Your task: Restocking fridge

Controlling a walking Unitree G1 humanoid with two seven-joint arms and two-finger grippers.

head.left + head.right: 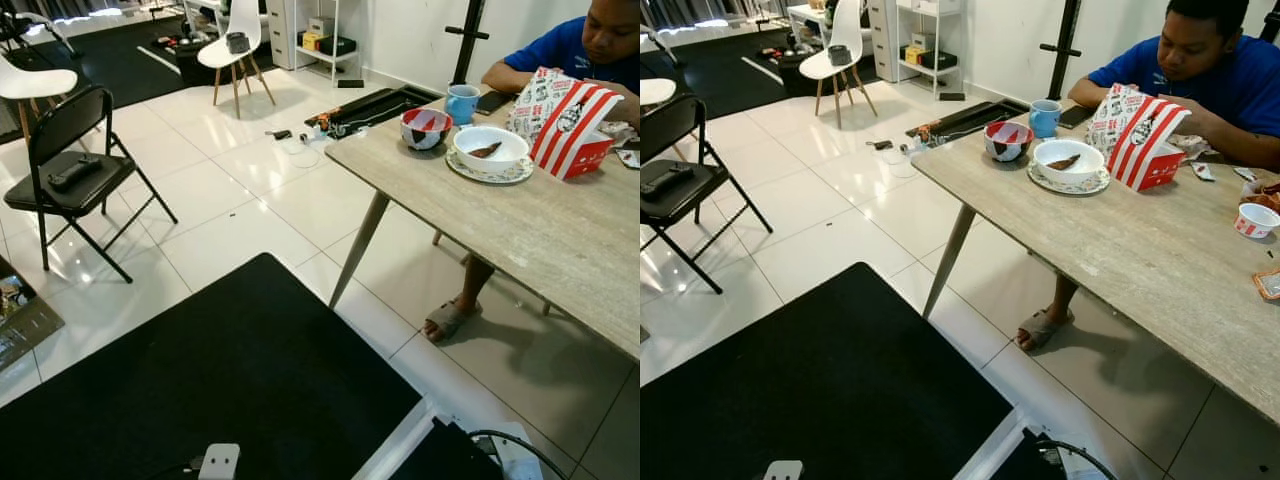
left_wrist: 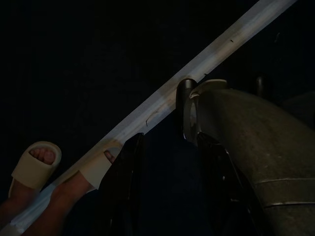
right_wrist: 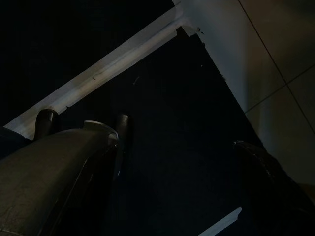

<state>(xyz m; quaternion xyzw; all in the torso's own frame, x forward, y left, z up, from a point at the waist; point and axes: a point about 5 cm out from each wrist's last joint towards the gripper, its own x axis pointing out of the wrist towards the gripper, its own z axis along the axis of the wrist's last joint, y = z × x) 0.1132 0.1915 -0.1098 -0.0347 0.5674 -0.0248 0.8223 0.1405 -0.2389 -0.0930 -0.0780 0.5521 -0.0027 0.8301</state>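
Observation:
No fridge or goods for stocking can be made out. My left gripper hangs idle beside my grey leg, open, its two black fingers apart over a black mat with nothing between them. My right gripper hangs idle over the same dark mat beside my other leg. That view is very dark.
A wooden table stands ahead right with bowls, a blue mug and a red-striped food box; a person in blue sits behind it. A black mat lies at my feet. A black folding chair stands left. Sandalled feet are near me.

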